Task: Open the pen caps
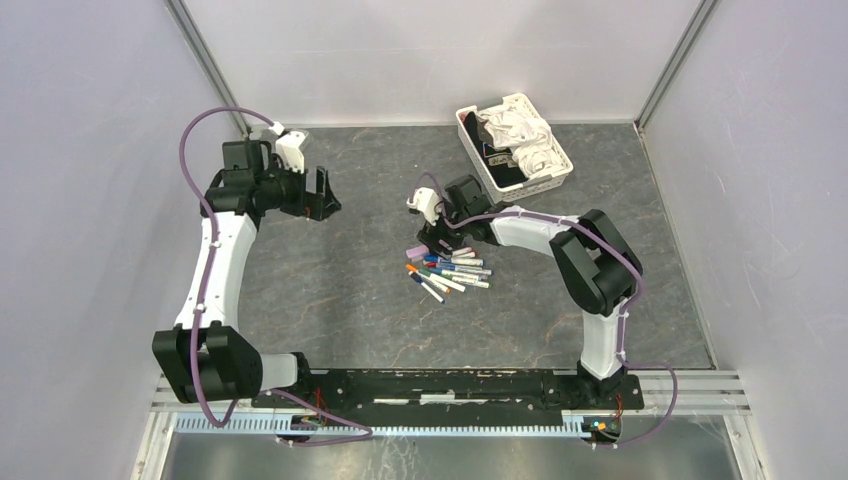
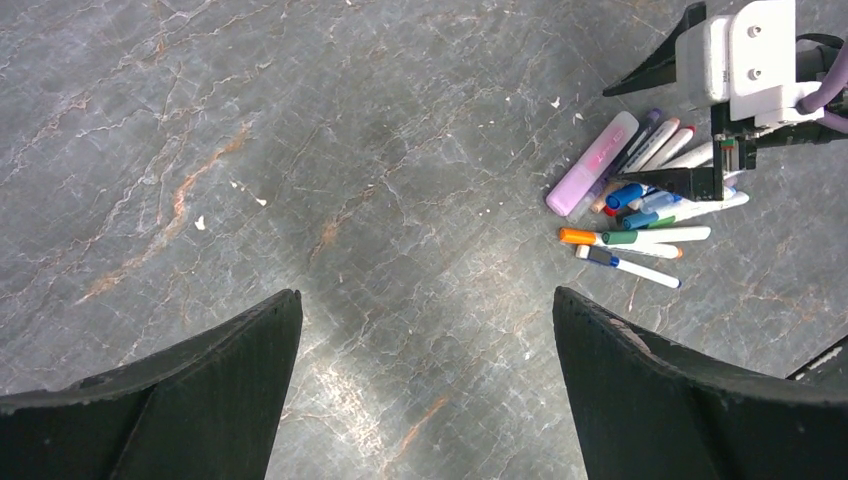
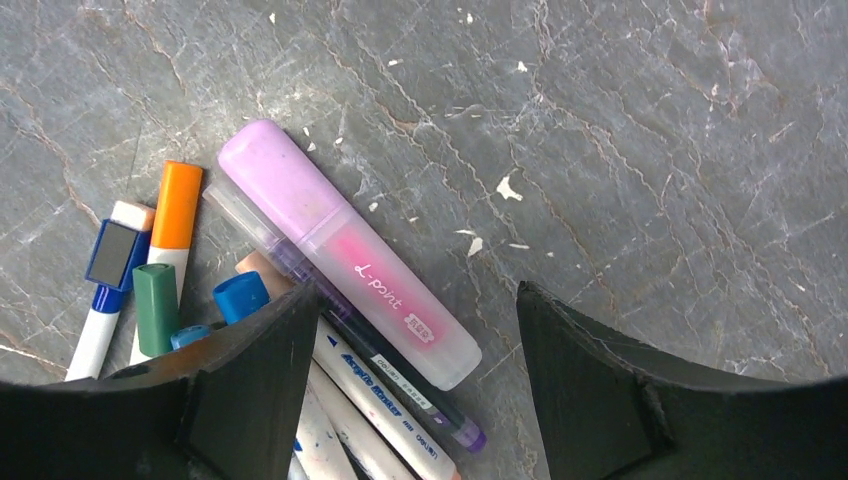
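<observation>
Both your left gripper (image 2: 425,310) and right gripper (image 3: 415,305) are open and empty; closing the right now could, I think, pinch the pink highlighter (image 3: 340,245) and purple pen (image 3: 455,427) together

Pens (image 1: 448,270) clustered centrally, right arm (image 1: 520,230) jaws over them, left arm (image 1: 215,270) well apart, white basket (image 1: 478,152) behind

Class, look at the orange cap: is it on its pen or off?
On: the orange cap sits joined to its white barrel, no gap.
</observation>
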